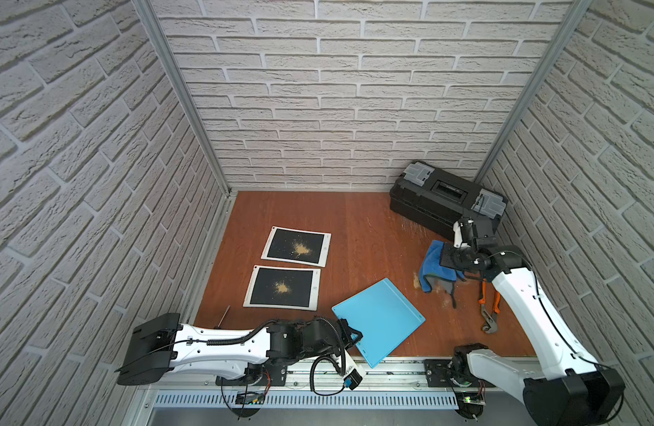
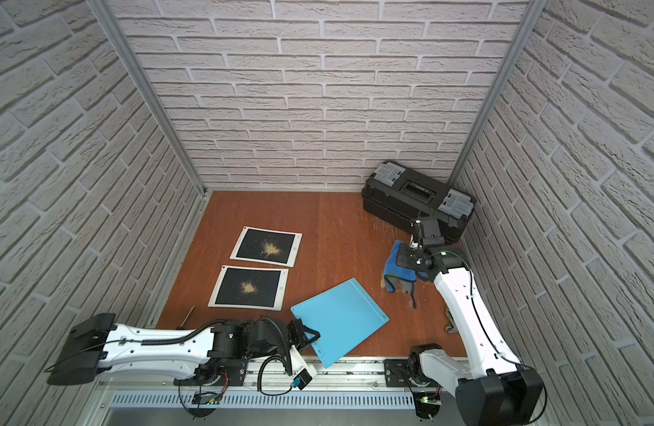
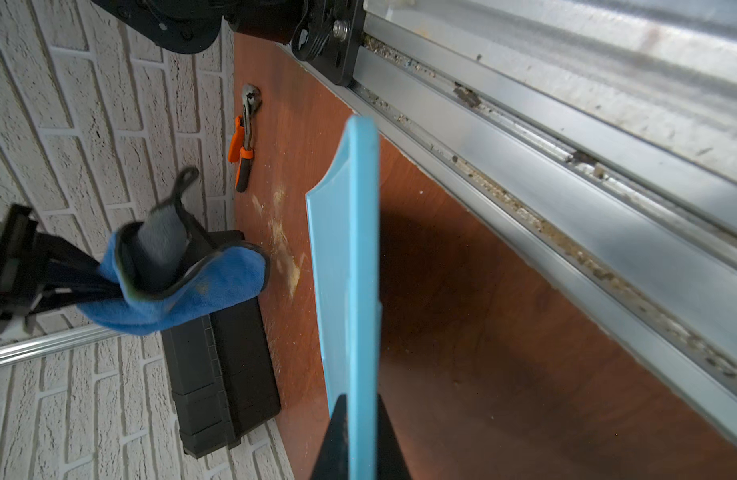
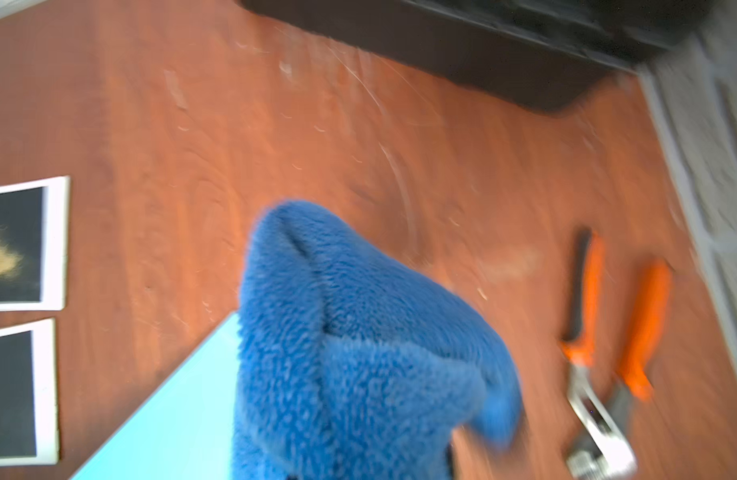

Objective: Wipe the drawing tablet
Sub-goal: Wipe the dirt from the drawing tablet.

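Two white-framed drawing tablets with black screens lie side by side at the table's left, the far one (image 1: 296,246) (image 2: 266,246) and the near one (image 1: 283,287) (image 2: 250,286), each with a patch of tan sawdust. My left gripper (image 1: 355,336) (image 3: 360,399) is shut on the edge of a light-blue flat board (image 1: 381,319) (image 3: 350,249), held tilted near the front edge. Over at the right, my right gripper (image 1: 447,269) (image 3: 88,282) is shut on a blue cloth (image 1: 432,265) (image 4: 350,332) that hangs from it and hides its fingers.
A black toolbox (image 1: 447,201) stands in the back right corner. Orange-handled pliers (image 1: 488,298) lie by the right wall, and loose sawdust (image 1: 416,280) lies under the cloth. A thin screwdriver (image 1: 222,317) rests at the front left. A metal rail (image 1: 392,372) runs along the front.
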Available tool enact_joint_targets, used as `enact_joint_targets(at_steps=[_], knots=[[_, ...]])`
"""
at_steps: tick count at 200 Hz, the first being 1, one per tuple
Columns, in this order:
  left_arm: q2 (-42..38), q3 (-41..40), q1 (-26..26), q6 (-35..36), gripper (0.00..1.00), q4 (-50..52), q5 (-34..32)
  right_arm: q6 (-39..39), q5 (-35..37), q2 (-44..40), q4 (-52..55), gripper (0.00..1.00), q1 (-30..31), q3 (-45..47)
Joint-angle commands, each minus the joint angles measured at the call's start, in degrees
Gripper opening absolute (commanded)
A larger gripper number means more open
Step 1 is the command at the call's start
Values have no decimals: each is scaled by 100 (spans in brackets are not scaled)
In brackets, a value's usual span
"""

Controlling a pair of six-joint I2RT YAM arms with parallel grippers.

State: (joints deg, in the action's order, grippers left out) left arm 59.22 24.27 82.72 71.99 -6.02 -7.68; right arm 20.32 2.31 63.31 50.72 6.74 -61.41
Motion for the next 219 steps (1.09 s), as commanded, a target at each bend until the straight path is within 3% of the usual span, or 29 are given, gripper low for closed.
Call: enact_joint_targets(at_steps=[1, 15, 47, 75, 114, 162, 183, 219], knots=[[197, 6, 47, 847, 0, -93, -11, -259, -917, -1218, -360, 3, 446, 639], [294, -17, 47, 1014, 0, -201, -76, -337, -1679, -1620, -771, 3, 530, 924], [263, -116, -118, 741, 0, 9, -24, -643, -2995, -1420, -1015, 3, 1176, 1299], [-1, -284, -173, 331, 0, 13, -20, -379, -3117, -1410, -1696, 3, 2034, 1673], [-114, -296, -193, 260, 0, 136, -93, -379, -3164, -519, -2362, 3, 3179, 1709], [-92, -383, -242, 226, 0, 77, -126, 281, -3819, 1099, -3700, 3, 3808, 1812], [-180, -393, -230, 211, 0, 107, -172, 647, -3026, 1624, -3743, 3, 3594, 1987], [-393, -363, -229, 211, 0, 272, -301, 1165, -1567, 2090, -2973, 3, 2310, 2306]])
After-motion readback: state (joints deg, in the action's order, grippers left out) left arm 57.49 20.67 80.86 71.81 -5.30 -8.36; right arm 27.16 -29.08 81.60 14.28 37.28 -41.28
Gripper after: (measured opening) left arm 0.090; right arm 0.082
